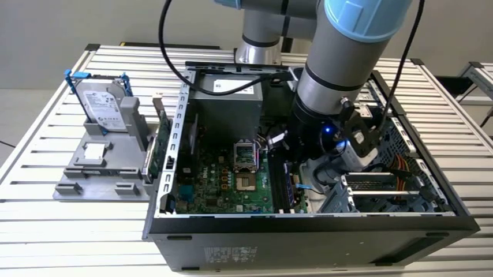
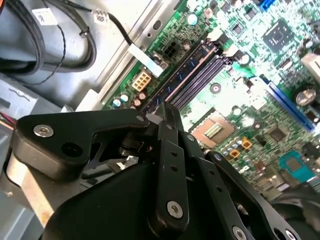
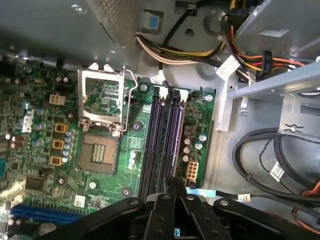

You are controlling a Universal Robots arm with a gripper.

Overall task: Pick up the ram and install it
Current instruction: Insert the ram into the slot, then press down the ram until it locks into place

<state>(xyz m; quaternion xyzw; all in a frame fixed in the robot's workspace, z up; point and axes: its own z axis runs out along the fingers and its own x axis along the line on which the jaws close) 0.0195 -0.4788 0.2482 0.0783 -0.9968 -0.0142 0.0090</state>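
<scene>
One ram (image 2: 187, 70) seated in slot, second wrist view; pincer (image 2: 167, 112) closed, empty

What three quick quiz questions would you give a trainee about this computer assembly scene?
1. True or false: the hard drive stands inside the computer case.
2. The gripper is nearest to: A) the memory slots; B) the processor socket; C) the power supply.
3. Fill in: the hard drive's rails are ____.
Key: 1 false, it stands outside, at the exterior view's left. 2 A. 3 blue.
</scene>
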